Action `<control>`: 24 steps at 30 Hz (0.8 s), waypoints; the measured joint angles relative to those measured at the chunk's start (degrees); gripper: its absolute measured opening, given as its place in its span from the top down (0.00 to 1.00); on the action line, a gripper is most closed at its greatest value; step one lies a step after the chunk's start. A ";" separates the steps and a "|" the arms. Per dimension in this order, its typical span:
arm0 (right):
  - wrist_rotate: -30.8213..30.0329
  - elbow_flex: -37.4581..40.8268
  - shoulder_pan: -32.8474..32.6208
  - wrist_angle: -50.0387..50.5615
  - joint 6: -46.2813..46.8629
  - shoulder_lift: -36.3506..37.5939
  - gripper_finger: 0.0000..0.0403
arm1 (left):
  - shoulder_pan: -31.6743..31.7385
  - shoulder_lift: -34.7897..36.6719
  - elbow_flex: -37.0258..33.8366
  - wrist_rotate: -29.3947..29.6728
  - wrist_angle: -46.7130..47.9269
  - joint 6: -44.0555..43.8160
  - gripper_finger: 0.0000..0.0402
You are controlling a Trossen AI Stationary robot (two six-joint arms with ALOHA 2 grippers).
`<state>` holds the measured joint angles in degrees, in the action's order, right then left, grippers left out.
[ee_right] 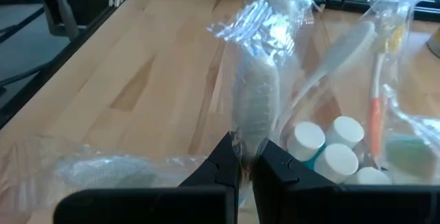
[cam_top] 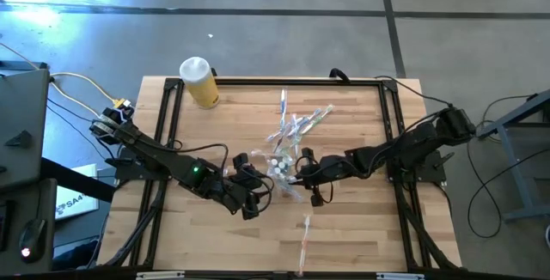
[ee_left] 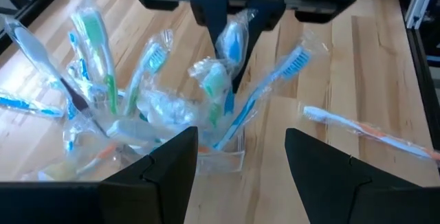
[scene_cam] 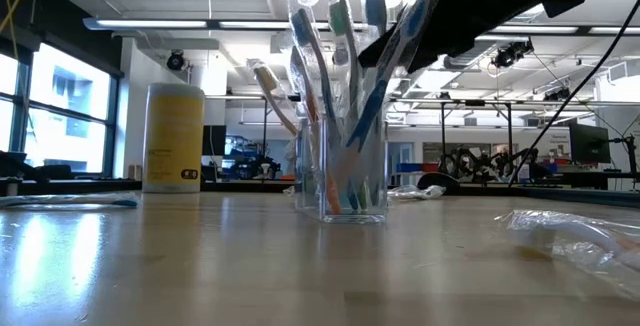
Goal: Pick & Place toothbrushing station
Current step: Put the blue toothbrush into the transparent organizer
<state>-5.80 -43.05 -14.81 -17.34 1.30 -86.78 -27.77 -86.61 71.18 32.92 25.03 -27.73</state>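
Observation:
The clear cup (scene_cam: pixel 352 188) stands upright on its base mid-table, with several wrapped toothbrushes (ee_left: pixel 148 66) fanned out of it and white-capped tubes (ee_right: pixel 337 157) among them. My left gripper (ee_left: pixel 240 141) is open just left of the cup (cam_top: pixel 280 170), a finger to either side of it and clear of it. My right gripper (cam_top: pixel 302 174) comes from the cup's right and is shut on one wrapped toothbrush (ee_right: pixel 254 86). Another wrapped toothbrush (cam_top: pixel 305 235) lies flat near the front edge. My right gripper pinches a wrapped toothbrush between its two fingers (ee_left: pixel 214 14), through the clear wrapper just behind the brush head (ee_right: pixel 253 124). The fingers come slanting down from the table's right, above the cup. The head sticks out past the fingertips; where the handle ends I cannot tell.
A yellow bottle with a white cap (cam_top: pixel 199 81) stands at the table's far left. A loose clear wrapper (scene_cam: pixel 575 234) lies to the right of the cup. A black frame (cam_top: pixel 258 81) runs along the table's edges.

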 joint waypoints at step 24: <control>-0.01 -0.01 -0.31 0.63 1.51 1.10 0.69 | 0.00 0.00 0.00 -5.17 5.75 -8.68 0.46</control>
<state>-5.82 -43.06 -15.11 -16.72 2.81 -85.68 -27.77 -86.61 71.18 27.75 30.78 -36.41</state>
